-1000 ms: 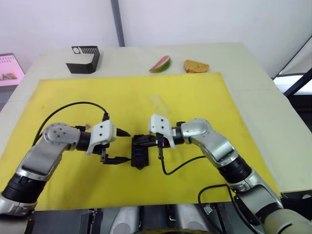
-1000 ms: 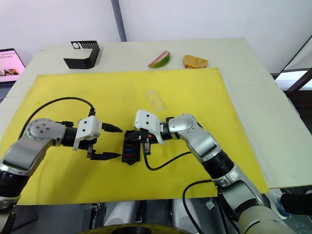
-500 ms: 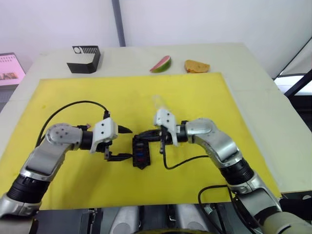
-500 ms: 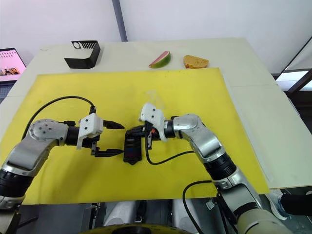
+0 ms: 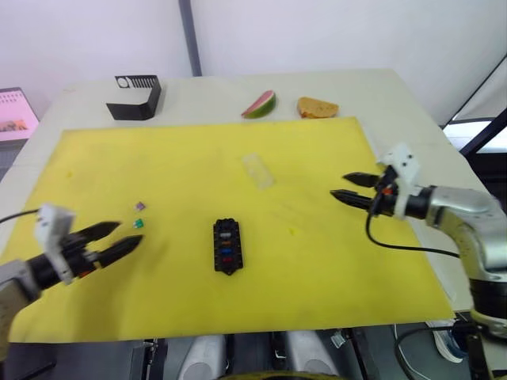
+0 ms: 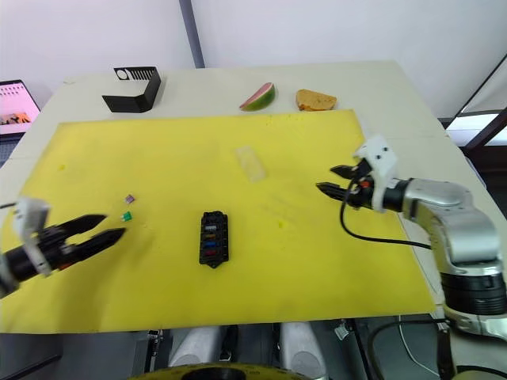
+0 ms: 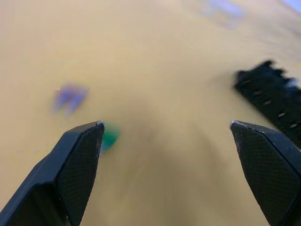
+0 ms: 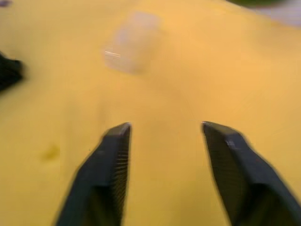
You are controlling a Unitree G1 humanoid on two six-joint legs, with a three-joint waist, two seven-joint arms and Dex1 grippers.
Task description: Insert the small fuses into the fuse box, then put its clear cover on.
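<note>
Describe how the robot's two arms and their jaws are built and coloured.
Both arms are silver-grey metal with black joint bands. Each ends in a white block carrying the left gripper and right gripper: two tapered black jaws with cross-hatched inner faces. A black cable loops beneath the right wrist.

A yellow mat [image 6: 261, 150] covers most of the pale worktop [image 6: 412, 111]. Beyond the mat's far edge: black bracket w/ white stripes [image 6: 132, 88] at far left, watermelon-like slice [image 6: 259, 96] and, just right of it, an orange-brown chunk [image 6: 316, 100]. A screen [image 6: 19, 105] shows off the worktop's left edge.
</note>
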